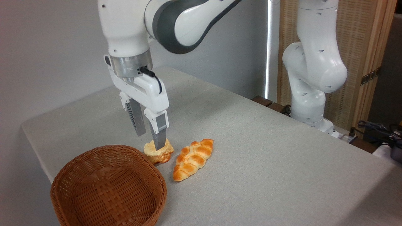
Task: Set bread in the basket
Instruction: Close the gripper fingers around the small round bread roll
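1. The bread (159, 152), a small lumpy cream-puff bun, sits on the tabletop (267, 150) just beside the rim of the wicker basket (108, 185), which is empty.
2. The end effector (151, 138) stands directly over the bun, jaws parted fully; the near finger is still above the pale top. The bun is not gripped.
3. Judgement: the bun looks light and probably soft, with an uneven crown that may slip or dent.
4. Recommended hold: across its middle, above the orange-brown base, with modest pressure.
5. The braided loaf (193, 155) lies near on the right, apart from the bun; avoid nudging it.
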Controlling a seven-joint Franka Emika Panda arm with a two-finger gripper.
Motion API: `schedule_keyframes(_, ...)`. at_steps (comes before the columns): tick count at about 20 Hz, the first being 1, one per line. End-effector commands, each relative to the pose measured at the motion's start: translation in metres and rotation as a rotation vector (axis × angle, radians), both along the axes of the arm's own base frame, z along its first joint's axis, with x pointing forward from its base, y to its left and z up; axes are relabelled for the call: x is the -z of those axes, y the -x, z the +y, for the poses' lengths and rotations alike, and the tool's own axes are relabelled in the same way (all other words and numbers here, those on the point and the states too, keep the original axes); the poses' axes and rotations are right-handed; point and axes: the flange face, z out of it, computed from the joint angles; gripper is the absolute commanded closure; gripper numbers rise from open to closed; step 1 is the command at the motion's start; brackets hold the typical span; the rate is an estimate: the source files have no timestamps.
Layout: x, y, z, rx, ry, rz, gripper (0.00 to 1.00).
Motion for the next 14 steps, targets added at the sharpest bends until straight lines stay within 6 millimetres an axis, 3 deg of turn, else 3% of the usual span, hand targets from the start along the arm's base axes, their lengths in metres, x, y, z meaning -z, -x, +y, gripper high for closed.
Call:
schedule_keyframes(1, 0.019, 0.007, -0.013, -0.002, 0.020, 0.028, 0.00)
schedule_keyframes(7, 0.040, 0.012, -0.019, -0.001, 0.037, 0.043, 0.00)
schedule_keyframes(14, 0.069, 0.010, -0.041, 0.031, 0.017, 0.073, 0.00)
